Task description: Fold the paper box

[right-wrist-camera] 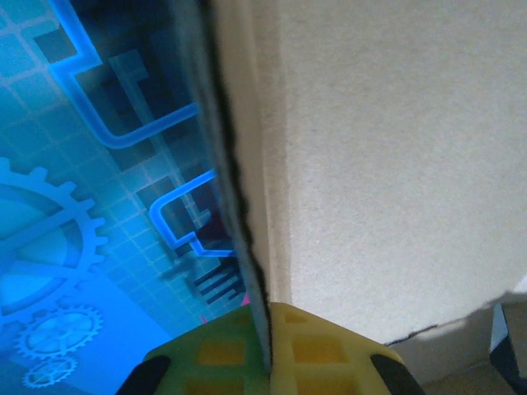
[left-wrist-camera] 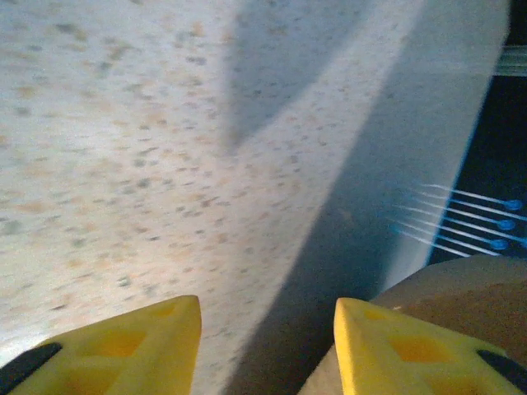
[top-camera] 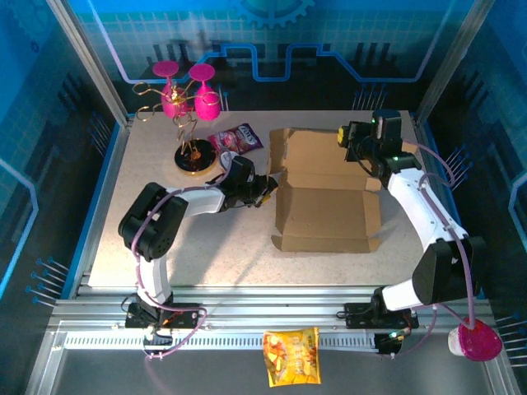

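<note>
The paper box (top-camera: 329,197) is a brown cardboard mailer lying open on the right half of the table, its back panel raised. My right gripper (top-camera: 347,137) is on the far edge of that panel. In the right wrist view its yellow fingers (right-wrist-camera: 329,350) are shut on the thin edge of the cardboard panel (right-wrist-camera: 395,164). My left gripper (top-camera: 268,186) sits low at the box's left edge. In the left wrist view it (left-wrist-camera: 268,329) stands open over bare table with nothing between the fingers, and the cardboard (left-wrist-camera: 469,288) shows just behind the right finger.
A gold rack with pink wine glasses (top-camera: 185,99) stands at the far left, with a purple snack packet (top-camera: 237,137) beside it. A yellow snack bag (top-camera: 291,355) lies on the near rail. A pink cup (top-camera: 476,341) sits at the bottom right. Frame posts and blue walls ring the table.
</note>
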Controlling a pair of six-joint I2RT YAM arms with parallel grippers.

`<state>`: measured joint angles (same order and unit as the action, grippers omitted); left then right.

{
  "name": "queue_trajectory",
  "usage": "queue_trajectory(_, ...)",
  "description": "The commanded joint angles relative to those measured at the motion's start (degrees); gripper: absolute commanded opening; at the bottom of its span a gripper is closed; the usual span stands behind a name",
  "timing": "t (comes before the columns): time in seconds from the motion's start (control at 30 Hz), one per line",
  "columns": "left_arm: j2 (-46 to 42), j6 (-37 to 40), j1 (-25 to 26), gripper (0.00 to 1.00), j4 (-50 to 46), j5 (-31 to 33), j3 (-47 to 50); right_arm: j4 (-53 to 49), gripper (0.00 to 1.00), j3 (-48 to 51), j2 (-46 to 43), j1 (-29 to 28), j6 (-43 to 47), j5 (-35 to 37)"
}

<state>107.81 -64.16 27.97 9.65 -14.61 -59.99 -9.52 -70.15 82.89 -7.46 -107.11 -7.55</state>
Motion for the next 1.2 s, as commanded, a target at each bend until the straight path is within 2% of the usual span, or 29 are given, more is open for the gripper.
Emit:
queue_trajectory(0.0,-6.06,6.28,-0.06,0.52,-7.26,3.11,1.83,8.73,0.0,3.61,2.96,-1.19,5.16,1.19)
queue_trajectory(0.23,-20.5,8.44,-0.88,0.57,-16.01,4.05,10.45,34.16,0.0,9.12,10.66,-1.89,9.62,-1.84)
queue_trajectory(0.37,-29.93,9.11,-3.17,0.57,-21.75,4.94,12.42,35.08,0.0,9.53,11.06,-2.48,12.12,-3.06)
queue_trajectory(0.47,-33.27,10.99,-6.71,0.56,-24.16,4.22,11.21,37.36,0.0,11.97,11.36,-2.58,12.74,-4.62)
queue_trajectory(0.6,-29.95,15.76,-11.67,0.51,-25.69,1.38,7.06,40.68,0.0,15.81,11.85,-2.43,11.75,-6.63)
queue_trajectory(0.7,-25.25,19.89,-13.55,0.43,-25.12,-0.18,2.58,40.98,0.0,16.94,11.81,-2.15,12.36,-7.9)
queue_trajectory(0.87,-14.23,26.79,-13.3,0.28,-27.16,-2.1,-7.65,43.06,0.0,17.98,12.54,-1.1,12.3,-9.5)
queue_trajectory(1.17,-5.07,34.09,-10.23,0.27,-28.75,-1.82,-15.4,43.06,0.0,18.45,12.9,0.0,13.11,-11.68)
